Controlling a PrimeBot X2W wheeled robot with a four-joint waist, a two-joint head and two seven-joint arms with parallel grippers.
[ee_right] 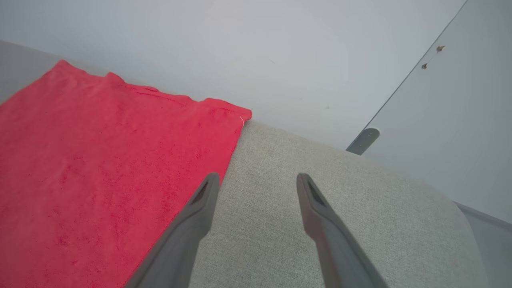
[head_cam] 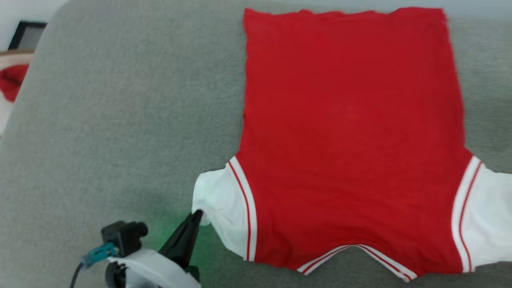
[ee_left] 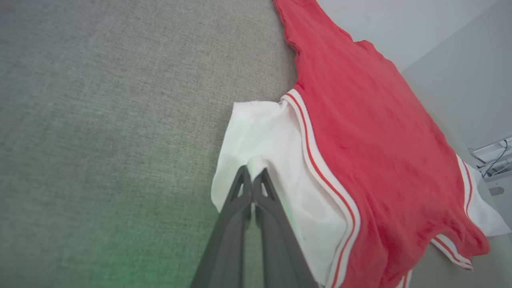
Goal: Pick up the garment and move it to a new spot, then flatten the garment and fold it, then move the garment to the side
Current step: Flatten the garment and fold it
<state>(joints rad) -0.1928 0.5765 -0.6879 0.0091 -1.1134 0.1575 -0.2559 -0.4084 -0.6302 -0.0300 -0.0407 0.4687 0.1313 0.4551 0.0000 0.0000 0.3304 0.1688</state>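
The red jersey-style shirt with white striped-trim sleeves (head_cam: 352,132) lies spread flat on the grey fabric-covered bench (head_cam: 120,120); the left claw (ee_left: 252,174) is closed, pinching one white sleeve's edge; the right claw (ee_right: 258,182) gapes open over the bench, beside the shirt's red edge.

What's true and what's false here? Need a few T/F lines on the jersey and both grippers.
1. The left gripper is shut, pinching the white sleeve of the red jersey. True.
2. The right gripper is clamped on the jersey's hem. False: its jaws stand wide open above the grey upholstered surface, beside the jersey's edge, and hold nothing.
3. The jersey lies spread out flat on the grey upholstered surface, not folded. True.
4. The jersey's letters and number face up. False: the side facing up is plain red, with no print to be seen.
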